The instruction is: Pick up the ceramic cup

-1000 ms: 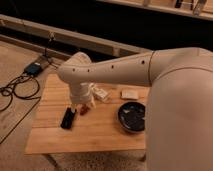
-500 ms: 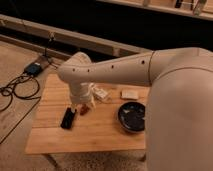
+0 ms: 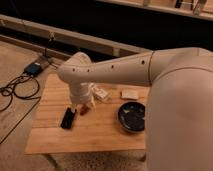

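Note:
My white arm reaches from the right over the wooden table [image 3: 55, 142]. Its wrist points down over the table's left-middle part, and the gripper [image 3: 81, 104] hangs there, well above the tabletop. A white object [image 3: 100, 93], which may be the ceramic cup, lies right beside the wrist on its right, partly hidden by the arm. I cannot tell if the gripper touches it. A small orange-red object [image 3: 84, 110] lies under the gripper.
A black flat device [image 3: 67, 118] lies left of the gripper. A dark bowl [image 3: 132, 116] stands on the right side of the table, with a white rectangular block [image 3: 131, 93] behind it. Cables and a blue box [image 3: 34, 68] lie on the floor at left.

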Controlling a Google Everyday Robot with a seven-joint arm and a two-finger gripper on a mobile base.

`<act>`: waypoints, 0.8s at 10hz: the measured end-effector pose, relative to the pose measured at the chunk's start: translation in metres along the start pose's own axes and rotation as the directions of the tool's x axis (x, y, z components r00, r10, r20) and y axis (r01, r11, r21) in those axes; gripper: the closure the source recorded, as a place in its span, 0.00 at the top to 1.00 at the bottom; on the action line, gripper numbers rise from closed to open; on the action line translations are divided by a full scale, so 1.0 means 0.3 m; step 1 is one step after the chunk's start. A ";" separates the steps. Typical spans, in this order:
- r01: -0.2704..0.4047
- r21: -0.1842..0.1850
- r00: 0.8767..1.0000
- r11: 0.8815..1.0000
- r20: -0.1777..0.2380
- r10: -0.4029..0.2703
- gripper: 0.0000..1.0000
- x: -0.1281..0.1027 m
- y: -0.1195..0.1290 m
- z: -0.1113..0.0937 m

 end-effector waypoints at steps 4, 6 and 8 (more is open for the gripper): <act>0.001 0.000 1.000 1.000 0.001 -0.001 0.65 -0.001 0.000 -0.001; 0.004 -0.005 1.000 1.000 0.010 -0.004 0.65 -0.055 -0.024 0.005; 0.017 -0.002 1.000 1.000 0.020 -0.017 0.65 -0.146 -0.078 0.012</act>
